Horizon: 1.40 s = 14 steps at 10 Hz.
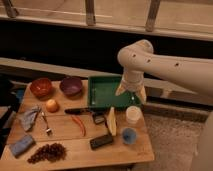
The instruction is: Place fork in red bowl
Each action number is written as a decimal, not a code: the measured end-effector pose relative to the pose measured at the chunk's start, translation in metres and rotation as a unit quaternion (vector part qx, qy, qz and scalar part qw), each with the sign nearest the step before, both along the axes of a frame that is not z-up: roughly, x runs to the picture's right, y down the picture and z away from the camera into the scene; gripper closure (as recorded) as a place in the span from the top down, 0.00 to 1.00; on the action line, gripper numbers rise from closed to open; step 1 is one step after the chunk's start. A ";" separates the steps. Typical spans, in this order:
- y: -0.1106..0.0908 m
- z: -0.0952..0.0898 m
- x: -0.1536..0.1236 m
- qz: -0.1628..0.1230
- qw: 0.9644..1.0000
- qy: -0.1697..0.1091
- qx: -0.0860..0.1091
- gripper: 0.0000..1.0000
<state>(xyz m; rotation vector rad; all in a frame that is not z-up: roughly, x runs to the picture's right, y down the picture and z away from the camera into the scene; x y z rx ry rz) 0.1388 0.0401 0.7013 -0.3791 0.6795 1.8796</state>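
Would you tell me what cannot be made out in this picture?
- Camera view: green tray, right side hidden behind the open gripper hanging over it.
- Camera view: fork, too small to count tines.
- Camera view: dark shape, cut off by the left edge.
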 end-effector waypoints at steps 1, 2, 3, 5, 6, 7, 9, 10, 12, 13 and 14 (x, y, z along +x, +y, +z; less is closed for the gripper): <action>0.000 0.000 0.000 0.000 1.000 0.000 0.000 0.80; 0.000 0.000 0.000 0.000 1.000 0.000 0.000 0.80; 0.000 0.000 0.000 0.000 1.000 0.000 0.000 0.80; 0.000 0.000 0.000 0.000 1.000 0.000 0.000 0.80; 0.000 0.000 0.000 0.000 1.000 0.000 0.000 0.80; 0.000 0.000 0.000 0.000 1.000 0.000 0.000 0.80; 0.000 0.000 0.000 0.000 1.000 0.000 0.000 0.80; 0.000 0.000 0.000 0.000 1.000 0.000 0.000 0.80; 0.000 0.000 0.000 0.000 1.000 0.000 0.000 0.80; 0.000 -0.001 0.001 -0.002 1.000 0.001 0.001 0.80; 0.000 -0.003 -0.002 -0.007 1.000 -0.004 0.009 0.80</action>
